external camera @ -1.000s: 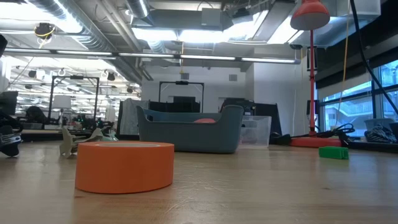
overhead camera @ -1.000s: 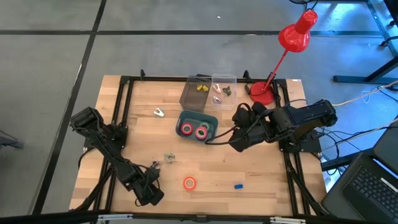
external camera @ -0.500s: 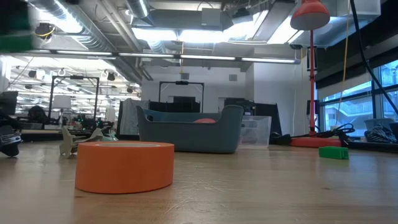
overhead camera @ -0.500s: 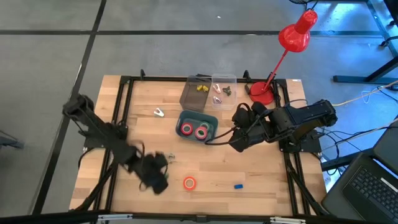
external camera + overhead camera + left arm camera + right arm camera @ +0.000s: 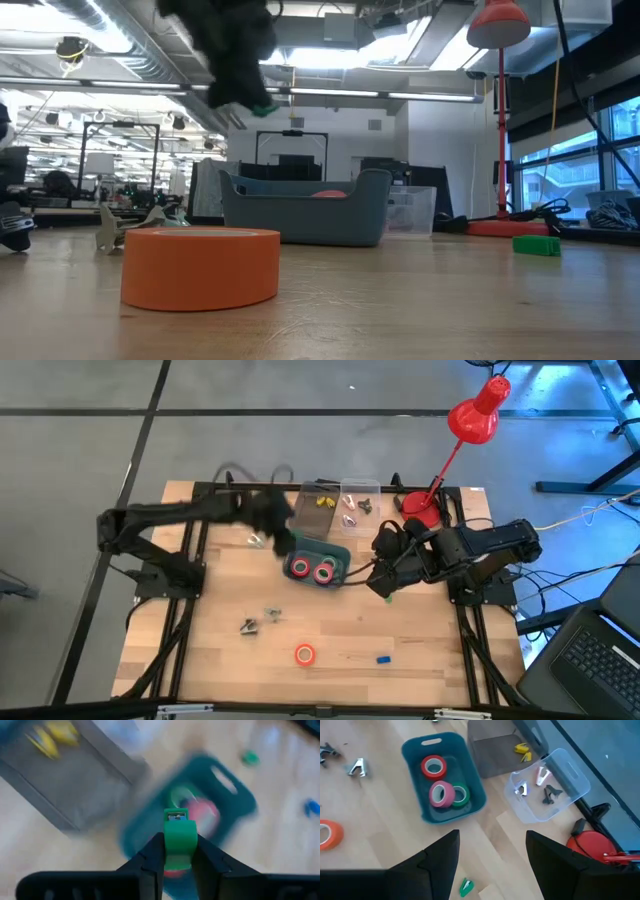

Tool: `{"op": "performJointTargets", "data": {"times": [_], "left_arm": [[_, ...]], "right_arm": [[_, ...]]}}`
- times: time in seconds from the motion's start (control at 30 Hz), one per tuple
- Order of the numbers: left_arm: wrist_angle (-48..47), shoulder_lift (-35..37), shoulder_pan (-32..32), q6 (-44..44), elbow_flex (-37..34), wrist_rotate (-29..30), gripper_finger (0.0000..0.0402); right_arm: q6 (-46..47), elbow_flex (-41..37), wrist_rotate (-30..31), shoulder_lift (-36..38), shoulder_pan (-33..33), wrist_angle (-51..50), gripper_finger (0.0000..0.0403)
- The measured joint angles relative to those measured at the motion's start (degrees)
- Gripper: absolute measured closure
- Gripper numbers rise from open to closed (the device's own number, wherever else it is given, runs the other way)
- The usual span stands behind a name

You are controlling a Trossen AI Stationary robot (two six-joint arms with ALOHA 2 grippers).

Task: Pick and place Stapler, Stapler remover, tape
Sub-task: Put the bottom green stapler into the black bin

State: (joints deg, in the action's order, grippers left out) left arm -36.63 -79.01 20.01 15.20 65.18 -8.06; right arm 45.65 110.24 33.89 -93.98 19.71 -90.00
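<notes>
High view: we record a pale wooden worktop (image 5: 340, 620) in a black metal frame, with two dark arms over it.

A red desk lamp (image 5: 470, 422) stands at the far right corner.

The left arm reaches in from the left edge; its left gripper (image 5: 283, 540) hangs blurred above the far-left rim of the teal plastic bin, fingers (image 5: 152, 857) clamped on a small green plastic stapler (image 5: 179, 837), seen endwise in the left wrist view.

The right arm lies along the right edge; its right gripper (image 5: 382, 582) hangs high just right of the bin, fingers (image 5: 442, 852) part open and holding nothing.

The teal plastic bin (image 5: 334, 552) with handle slots sits near the middle of the worktop. In it lie three rolls of tape: a red roll (image 5: 434, 766), a pink roll (image 5: 440, 793) and a green roll (image 5: 460, 795), the last two touching.

A grey open box (image 5: 312, 518) holding small yellow pieces, and a clear plastic box (image 5: 360, 490) holding small metal staple removers, stand side by side at the far edge, just behind the bin.

An orange roll of tape (image 5: 305, 654) lies flat near the middle of the near edge, well apart from the bin.

Loose items: a silver staple remover (image 5: 256, 541) towards the far left, two more small metal pieces (image 5: 248, 625) nearer the near edge on the left, a small blue block (image 5: 382, 658) near the orange roll, and a small green block (image 5: 466, 887) under the right gripper.
</notes>
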Motion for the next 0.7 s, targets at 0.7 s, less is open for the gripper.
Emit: {"op": "performJointTargets", "data": {"times": [0.7], "left_arm": [[-5.43, -37.73, 14.15, -22.76, 27.44, -6.99, 0.0338]], "right_arm": [[-13.29, -0.05, 0.55, 8.93, -15.16, -0.02, 0.0173]]}}
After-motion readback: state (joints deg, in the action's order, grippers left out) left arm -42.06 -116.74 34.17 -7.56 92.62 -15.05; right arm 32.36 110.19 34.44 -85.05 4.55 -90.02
